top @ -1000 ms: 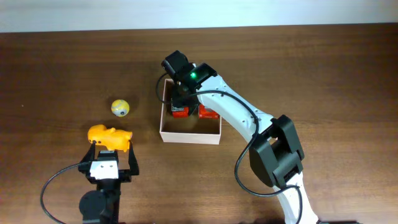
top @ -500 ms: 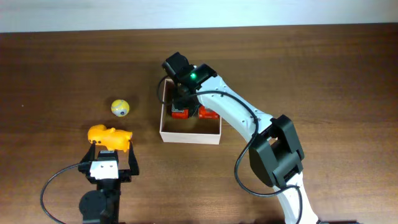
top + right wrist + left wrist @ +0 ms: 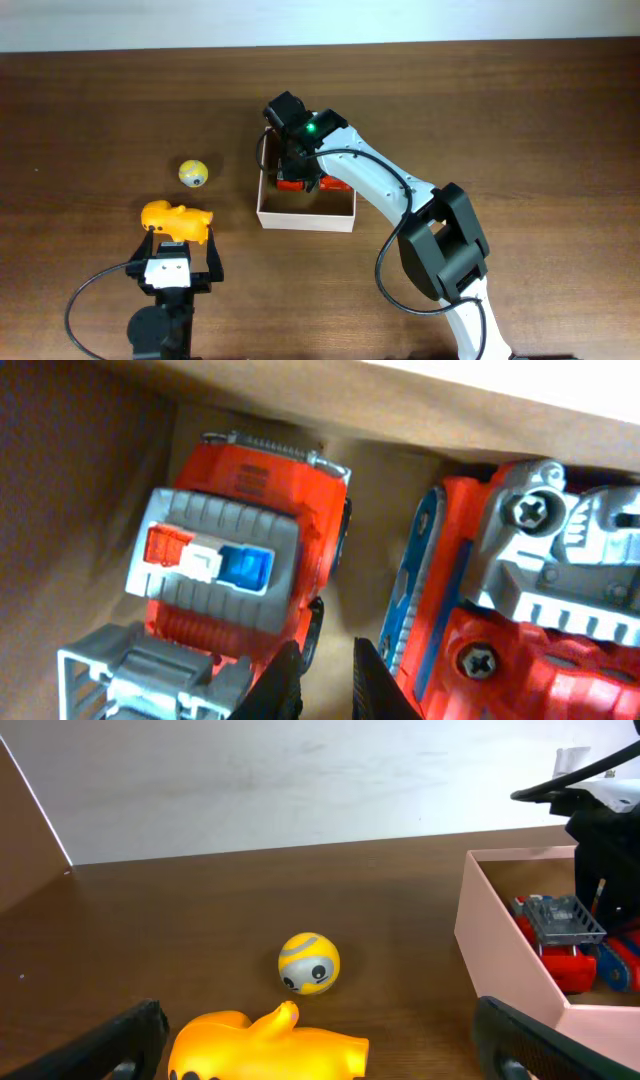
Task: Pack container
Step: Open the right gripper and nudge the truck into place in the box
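**Two toys in the box, two left out on the table**

The container (image 3: 305, 221) sits near the middle of the table (image 3: 520, 120), its white walls around a tan floor. Two red toys lie side by side in its far half. The red truck (image 3: 240, 560), with a red, white and blue light bar on its roof, is on the left. A second red vehicle (image 3: 520, 590), with grey and blue parts, is just beside it on the right.

The right gripper (image 3: 328, 660) is reaching down into the box. Its fingers are pinched nearly together over the narrow gap between the two vehicles and grasp nothing. Judging by this, the red truck has been set down and released.

Two toys are not yet packed, both well to the left of the container. The yellow ball (image 3: 194, 173), which has a small face, is the farther of the two. The yellow animal toy (image 3: 177, 220) lies on its side nearer the robot.

The left gripper (image 3: 181, 250) waits just in front of the animal toy with its fingers spread wide and empty. The wrist view shows the toy between the finger lines but not touched.

The task looks about half done. The animal toy seems the likely next pick, then the ball.
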Tool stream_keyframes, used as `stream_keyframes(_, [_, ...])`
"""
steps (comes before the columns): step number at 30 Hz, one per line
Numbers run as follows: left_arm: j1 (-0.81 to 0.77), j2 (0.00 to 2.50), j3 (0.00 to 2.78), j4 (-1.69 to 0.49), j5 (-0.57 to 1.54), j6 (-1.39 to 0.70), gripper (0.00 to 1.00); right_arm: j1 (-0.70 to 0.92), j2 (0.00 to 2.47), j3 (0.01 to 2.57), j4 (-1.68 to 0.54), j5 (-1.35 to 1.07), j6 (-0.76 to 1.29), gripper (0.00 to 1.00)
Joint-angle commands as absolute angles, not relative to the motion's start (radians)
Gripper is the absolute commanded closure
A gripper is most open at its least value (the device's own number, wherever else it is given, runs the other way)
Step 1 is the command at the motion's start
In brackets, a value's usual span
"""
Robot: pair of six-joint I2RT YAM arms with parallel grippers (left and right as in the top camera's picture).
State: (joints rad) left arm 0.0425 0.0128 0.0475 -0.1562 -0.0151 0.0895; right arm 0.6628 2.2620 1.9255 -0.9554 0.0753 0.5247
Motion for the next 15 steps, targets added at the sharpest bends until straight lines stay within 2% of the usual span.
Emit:
stream_keyframes(1, [0.049, 0.006, 0.043, -0.155, -0.022, 0.106, 0.01, 0.667, 2.266, 1.916, -0.939, 0.094, 0.535, 0.86])
stream_keyframes(15, [0.049, 0.006, 0.043, -0.155, -0.022, 0.106, 0.01, 0.667, 2.266, 1.916, -0.900, 0.076, 0.532, 0.86])
